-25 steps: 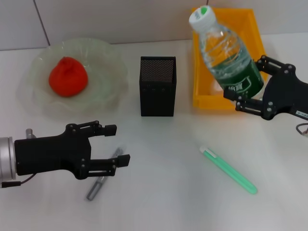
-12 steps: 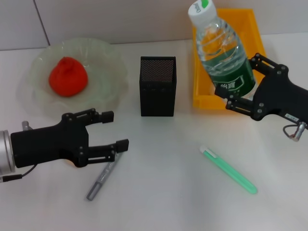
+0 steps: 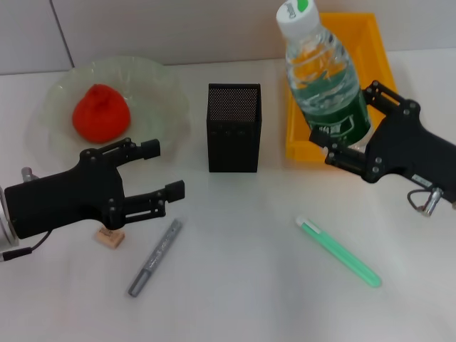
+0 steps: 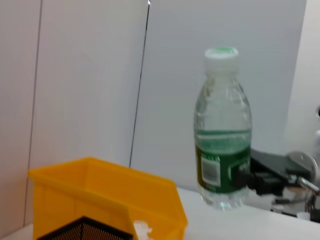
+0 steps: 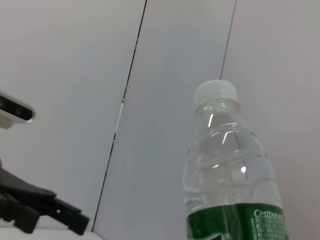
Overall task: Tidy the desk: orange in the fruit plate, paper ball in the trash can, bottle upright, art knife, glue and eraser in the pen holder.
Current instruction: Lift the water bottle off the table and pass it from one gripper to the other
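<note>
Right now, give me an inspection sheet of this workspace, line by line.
Surface: white desk, no spills seen.
Job's things: orange in the fruit plate; bottle upright, held by the right tool; eraser, grey knife or glue stick and green one lying on the desk; pen holder looks empty; paper ball not seen.
Clutter: nothing seen.
Grippers: left tool open above the eraser; right tool shut on the bottle's label.
Cables: thin wire at the left wrist.
Surroundings: pale panelled wall.
</note>
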Tool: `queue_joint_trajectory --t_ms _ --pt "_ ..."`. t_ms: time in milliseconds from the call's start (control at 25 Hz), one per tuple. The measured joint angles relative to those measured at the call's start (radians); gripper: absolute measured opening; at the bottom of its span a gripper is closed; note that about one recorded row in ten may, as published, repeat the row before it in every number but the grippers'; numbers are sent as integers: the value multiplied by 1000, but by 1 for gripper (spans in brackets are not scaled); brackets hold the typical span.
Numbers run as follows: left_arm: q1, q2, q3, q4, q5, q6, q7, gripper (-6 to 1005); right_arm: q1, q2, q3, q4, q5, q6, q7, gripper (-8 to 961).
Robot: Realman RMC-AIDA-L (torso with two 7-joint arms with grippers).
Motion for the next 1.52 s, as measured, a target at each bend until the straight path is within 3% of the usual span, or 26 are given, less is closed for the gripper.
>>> queue_joint_trajectory --t_ms 520,840,1520 --pt "-13 -1 -1 -75 -106 -5 73 771 28 1 1 132 38 -41 -79 769" --pt "-48 1 -2 -179 -208 -14 210 771 43 2 1 177 43 -54 -101 770" --pt "-72 -3 10 -244 -402 68 223 769 104 1 0 255 77 -88 -154 769"
